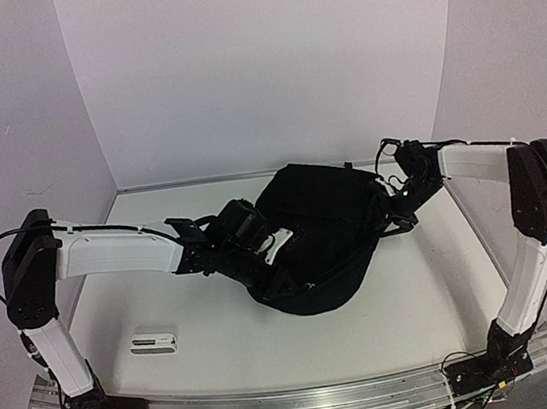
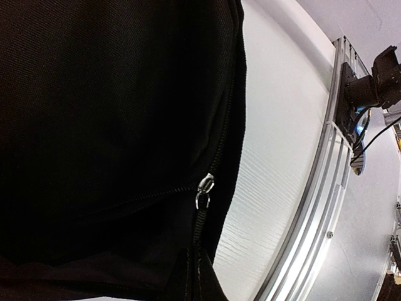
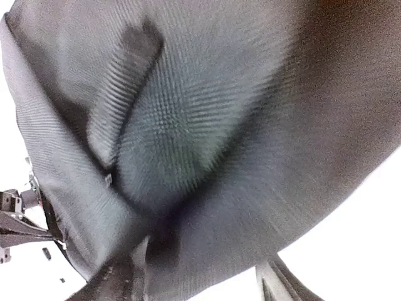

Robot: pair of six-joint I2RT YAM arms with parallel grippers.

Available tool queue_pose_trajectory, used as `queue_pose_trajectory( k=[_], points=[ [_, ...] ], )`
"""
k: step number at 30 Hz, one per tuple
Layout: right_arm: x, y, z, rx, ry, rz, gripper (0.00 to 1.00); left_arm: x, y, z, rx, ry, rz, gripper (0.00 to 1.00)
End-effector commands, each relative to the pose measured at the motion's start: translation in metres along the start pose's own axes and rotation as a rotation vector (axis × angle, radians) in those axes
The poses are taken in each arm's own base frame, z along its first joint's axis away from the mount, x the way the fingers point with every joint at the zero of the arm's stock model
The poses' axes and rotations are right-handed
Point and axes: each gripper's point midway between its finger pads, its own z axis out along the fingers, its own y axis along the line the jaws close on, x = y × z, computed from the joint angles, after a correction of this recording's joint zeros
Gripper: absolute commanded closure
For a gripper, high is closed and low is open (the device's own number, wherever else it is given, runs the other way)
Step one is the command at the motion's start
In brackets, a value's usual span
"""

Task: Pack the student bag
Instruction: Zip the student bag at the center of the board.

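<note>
Jaws: left gripper clenched at the bag's left side; we cannot tell if it pinches fabric. Right gripper parted, holding nothing, at the bag's right side. The bag lies mid-tabletop, towards the far edge. We judge this the bag-readying step. Next move likely calls for fetching the white item by the near-left corner.

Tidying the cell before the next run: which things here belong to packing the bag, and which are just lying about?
In the job: the student bag; the left gripper at its left edge; the right gripper at its right side.
Also in the job: a small white object on the table, apart from the bag; unclear what it is.
</note>
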Motion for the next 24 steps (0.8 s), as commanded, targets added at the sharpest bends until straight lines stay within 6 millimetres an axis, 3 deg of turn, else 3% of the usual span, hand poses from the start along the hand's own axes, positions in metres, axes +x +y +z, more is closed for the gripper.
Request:
queue_pose_trajectory(
  k=[1,5,7,10,14,20,24],
  points=[
    [-0.002,0.023,-0.053,0.055,-0.107,-0.215,0.13,-0.012,-0.010,0.003,0.060,0.009,-0.024,1.00],
    [0.005,0.037,-0.066,0.032,-0.120,-0.318,0.06,-0.013,-0.011,0.002,0.072,-0.015,-0.034,1.00],
    [0.012,0.053,-0.068,-0.017,-0.091,-0.344,0.07,-0.016,-0.013,-0.001,0.075,-0.020,-0.034,1.00],
    [0.034,0.084,-0.064,-0.065,-0.032,-0.420,0.09,-0.021,-0.017,-0.005,0.088,-0.033,-0.028,1.00],
    [0.060,0.108,-0.045,-0.055,0.001,-0.600,0.12,-0.029,-0.023,-0.008,0.130,-0.062,-0.028,1.00],
    [0.047,0.109,-0.024,-0.020,-0.019,-0.699,0.17,-0.035,-0.022,-0.010,0.152,-0.075,-0.044,1.00],
    [0.056,0.119,-0.005,0.009,-0.001,-0.845,0.16,-0.033,-0.018,-0.011,0.169,-0.078,-0.069,1.00]
  ],
)
